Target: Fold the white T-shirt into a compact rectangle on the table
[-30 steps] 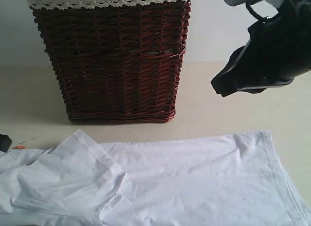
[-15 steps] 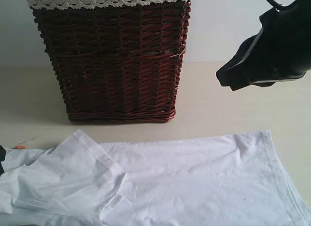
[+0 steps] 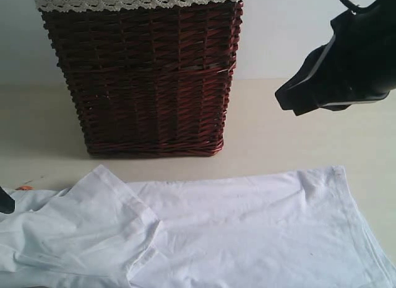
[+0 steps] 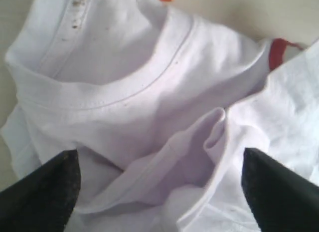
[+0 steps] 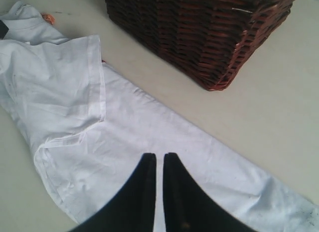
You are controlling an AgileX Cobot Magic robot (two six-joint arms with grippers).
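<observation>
Hovering low over the neck end of the white T-shirt (image 3: 247,226), my left gripper (image 4: 157,159) has its jaws spread wide with nothing held; in its wrist view the collar (image 4: 124,92) and a soft ridge of doubled cloth lie between the two black fingers. The right gripper (image 5: 159,157) hangs high over the right side of the scene, its fingers pressed together and empty. The shirt lies flat along the near part of the table (image 3: 297,127), in front of the dark red basket (image 3: 142,77) and apart from it, with one sleeve (image 3: 93,220) turned in over the body on the left and the hem (image 3: 346,201) running off to the right. I judge the narrowing fold is in place and the next job is to take the neck end and bring it over toward the hem. To do that well I would come straight down so the fingers straddle every layer at that ridge, not just the top one, then close firmly. A lift kept low and a steady carry to the right should keep the sleeve tucked. The likely fault is pinching a single layer, which would drag the fold open.
</observation>
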